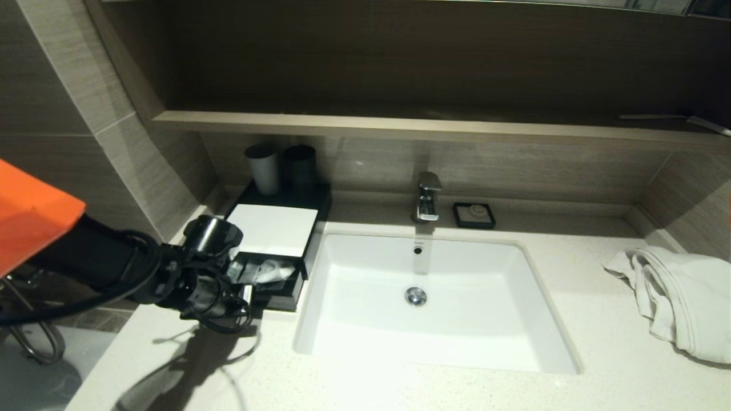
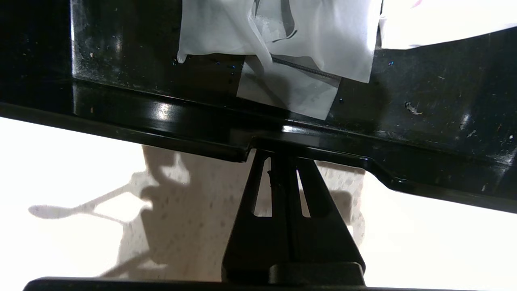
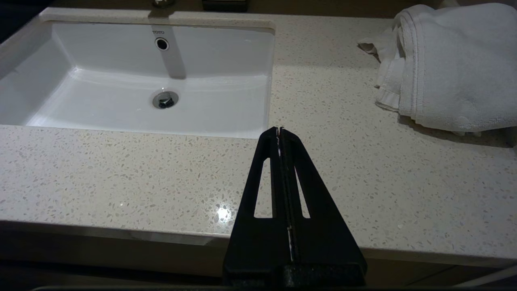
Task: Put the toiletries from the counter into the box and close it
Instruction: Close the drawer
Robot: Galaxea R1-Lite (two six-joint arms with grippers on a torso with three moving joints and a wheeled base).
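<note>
Pushing next, I judge: my left tool (image 2: 282, 155), fingers together, meets drawer front (image 2: 202, 137); box (image 1: 273, 228) at 12 o'clock, packets (image 2: 282, 44) inside.

You see a glossy black plastic box (image 2: 161, 113), crinkly translucent toiletries (image 2: 315, 36), speckled stone counter (image 3: 121, 169), terry-cloth towel (image 3: 456, 68), chrome tap (image 1: 428, 197)

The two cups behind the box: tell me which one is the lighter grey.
The left cup, nearest the side wall. It is pale grey, while the cup beside it, toward the tap, is nearly black.
</note>
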